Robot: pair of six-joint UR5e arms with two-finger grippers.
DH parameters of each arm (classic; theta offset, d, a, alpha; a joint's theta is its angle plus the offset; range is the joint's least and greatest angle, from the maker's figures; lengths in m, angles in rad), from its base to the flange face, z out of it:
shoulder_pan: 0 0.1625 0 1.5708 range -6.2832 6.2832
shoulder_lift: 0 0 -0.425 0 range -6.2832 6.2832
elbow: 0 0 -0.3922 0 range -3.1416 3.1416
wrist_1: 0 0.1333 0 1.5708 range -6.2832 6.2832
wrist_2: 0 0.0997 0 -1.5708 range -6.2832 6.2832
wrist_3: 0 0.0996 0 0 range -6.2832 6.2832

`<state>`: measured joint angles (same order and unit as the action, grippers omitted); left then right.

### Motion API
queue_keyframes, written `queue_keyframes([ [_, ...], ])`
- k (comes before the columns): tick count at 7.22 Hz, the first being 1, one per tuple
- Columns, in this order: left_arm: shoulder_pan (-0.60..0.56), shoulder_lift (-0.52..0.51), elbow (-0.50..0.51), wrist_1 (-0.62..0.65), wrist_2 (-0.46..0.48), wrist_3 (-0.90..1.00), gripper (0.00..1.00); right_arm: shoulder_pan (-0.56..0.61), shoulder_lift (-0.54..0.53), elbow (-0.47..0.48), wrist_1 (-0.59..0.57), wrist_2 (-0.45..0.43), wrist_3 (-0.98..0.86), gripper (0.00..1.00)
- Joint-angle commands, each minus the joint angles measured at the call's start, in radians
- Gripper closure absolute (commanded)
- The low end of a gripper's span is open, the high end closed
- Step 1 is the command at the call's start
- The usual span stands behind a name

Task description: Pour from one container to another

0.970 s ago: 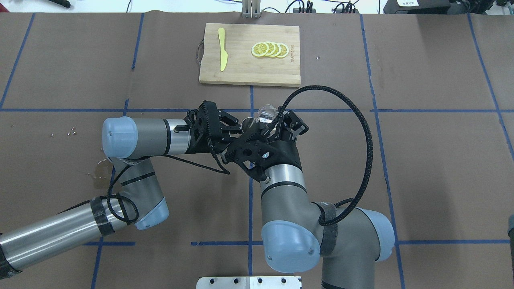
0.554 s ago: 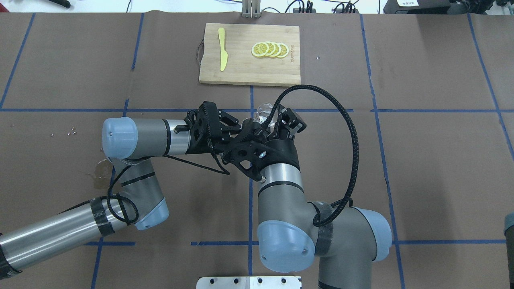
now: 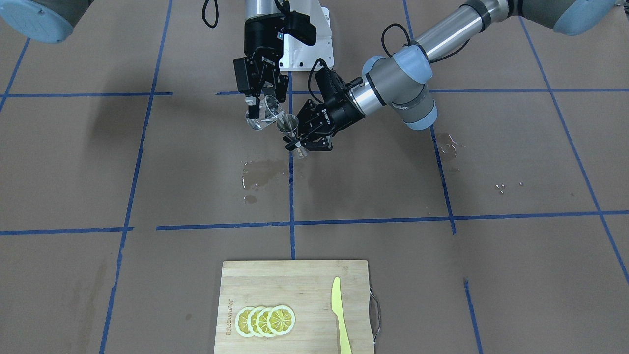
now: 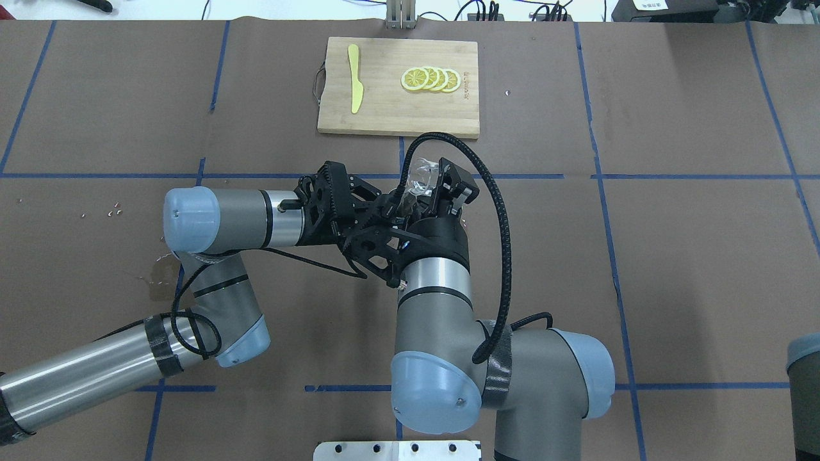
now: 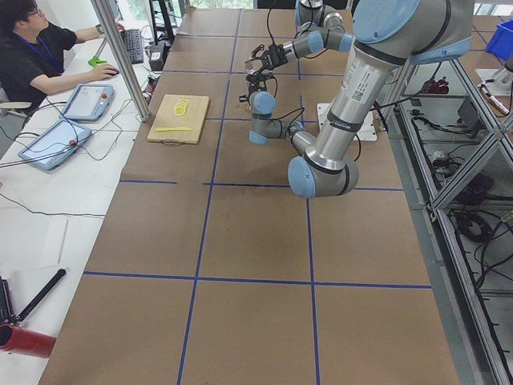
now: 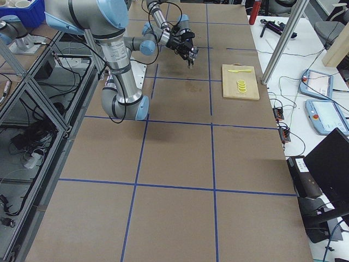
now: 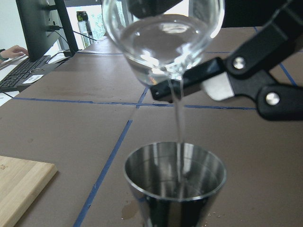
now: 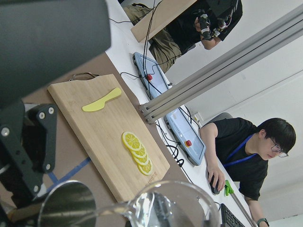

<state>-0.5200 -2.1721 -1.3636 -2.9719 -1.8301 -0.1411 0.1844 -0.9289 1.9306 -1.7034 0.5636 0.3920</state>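
**Cup lip over the jigger's mouth**

My right gripper (image 3: 264, 105) is clamped on the glass cup (image 7: 163, 38), which is tipped lip-down. My left gripper (image 3: 299, 140) is clamped on the jigger (image 7: 175, 176), which stands upright with its long axis vertical; the cup hangs directly above the jigger's open cone, apart from it; a thin stream of water (image 7: 179, 113) drops from the lip inside the rim. Any further tilt, I judge, should pivot about that lip; otherwise the stream may cross the rim onto the table (image 3: 442, 275), where a wet patch (image 3: 260, 172) lies.

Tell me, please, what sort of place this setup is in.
Probably a robotics lab: left arm and right arm over a table gridded with blue tape, an aluminium post, and a person seated beside it with a tablet.
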Motion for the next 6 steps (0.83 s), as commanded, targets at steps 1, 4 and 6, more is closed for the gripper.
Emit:
queue_keyframes([
  [1, 0.000, 0.000, 0.000, 0.001, 0.000, 0.000, 1.00, 0.000, 0.004, 0.001, -0.013, -0.017, -0.058, 1.00],
  [4, 0.000, 0.000, 0.000, 0.001, 0.000, 0.000, 1.00, 0.001, 0.005, 0.002, -0.013, -0.021, -0.120, 1.00],
  [6, 0.000, 0.001, 0.000, -0.001, 0.000, 0.000, 1.00, 0.000, 0.016, 0.002, -0.021, -0.049, -0.174, 1.00],
])
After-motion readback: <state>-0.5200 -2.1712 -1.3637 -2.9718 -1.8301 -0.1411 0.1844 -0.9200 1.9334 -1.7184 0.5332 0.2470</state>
